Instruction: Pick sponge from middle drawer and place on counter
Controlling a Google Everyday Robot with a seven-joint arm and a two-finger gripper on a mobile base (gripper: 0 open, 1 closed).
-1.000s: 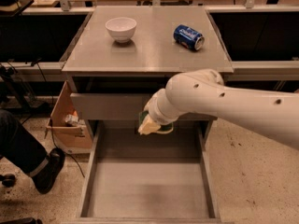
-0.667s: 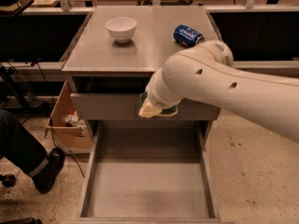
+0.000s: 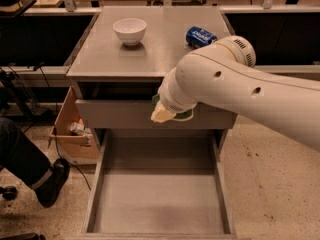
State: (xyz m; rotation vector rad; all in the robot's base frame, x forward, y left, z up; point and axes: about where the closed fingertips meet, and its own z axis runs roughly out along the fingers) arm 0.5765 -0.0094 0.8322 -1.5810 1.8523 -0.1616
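Observation:
The middle drawer (image 3: 159,200) is pulled wide open at the bottom of the view, and its grey floor is bare. My gripper (image 3: 170,110) is at the end of the big white arm, mostly hidden behind the wrist. It is shut on the sponge (image 3: 162,115), whose yellow layer and a green edge show under the wrist. The sponge hangs in the air in front of the upper drawer's front panel (image 3: 120,115), well above the open drawer and just below the counter's front edge. The grey counter (image 3: 150,54) lies behind it.
A white bowl (image 3: 130,30) stands at the counter's back left and a blue soda can (image 3: 201,36) lies at its back right. A cardboard box (image 3: 70,130) sits on the floor left of the cabinet. A person's leg and black shoe (image 3: 46,180) are at the lower left.
The arm has risen with the sponge in the gripper, lifting it from just above the drawer opening to just below the counter's edge.

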